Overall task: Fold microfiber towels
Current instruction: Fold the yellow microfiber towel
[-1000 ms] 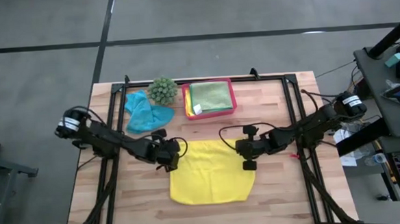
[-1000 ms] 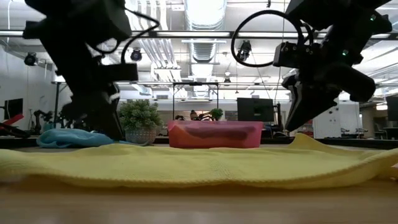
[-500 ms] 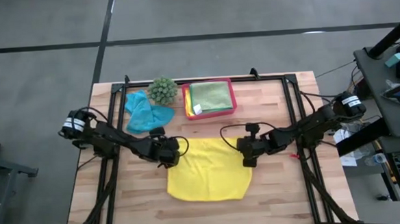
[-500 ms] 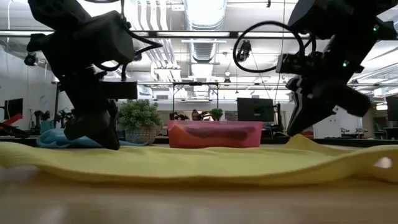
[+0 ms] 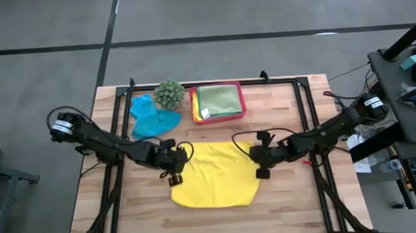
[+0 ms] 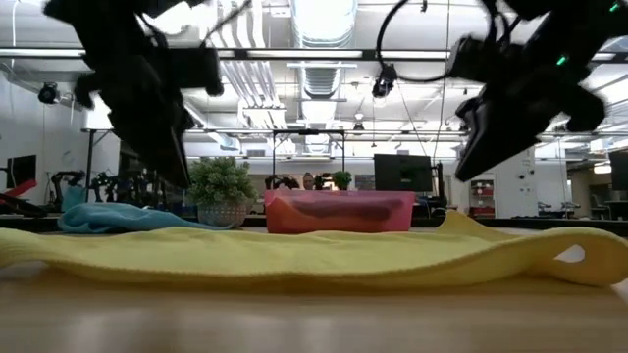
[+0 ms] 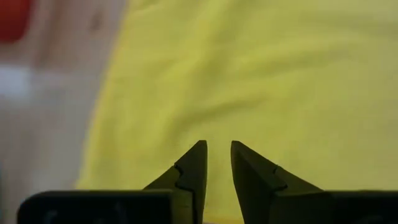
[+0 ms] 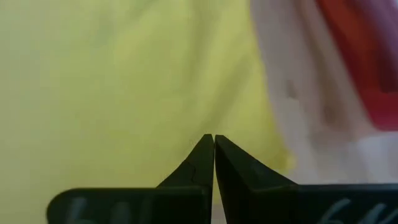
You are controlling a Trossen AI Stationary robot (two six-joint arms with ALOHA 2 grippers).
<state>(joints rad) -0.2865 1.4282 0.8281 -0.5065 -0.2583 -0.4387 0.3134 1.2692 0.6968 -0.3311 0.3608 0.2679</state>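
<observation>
A yellow microfiber towel (image 5: 214,174) lies spread in the lower middle of the high view, on the wooden worktop (image 5: 291,205), its surface rumpled and its right edge curled up into a small loop in the low view. The left gripper (image 5: 172,170) sits at the towel's left edge, above its upper-left corner area. In the left wrist view its fingers (image 7: 194,171) stand a narrow gap apart over the yellow cloth, with nothing between them. The right gripper (image 5: 261,163) sits at the towel's right edge. In the right wrist view its fingers (image 8: 202,163) are pressed together tip to tip above the cloth near its border; whether any fabric is pinched there cannot be told.

In the upper middle of the high view a pink tray (image 5: 239,93) holds a light green towel (image 5: 218,98) with a yellow one under it, just showing at the tray's left side. Left of the tray stands a small spiky green plant (image 5: 169,94), and just beside that a teal blue towel (image 5: 149,117) lies crumpled on the worktop, well apart from both grippers.
</observation>
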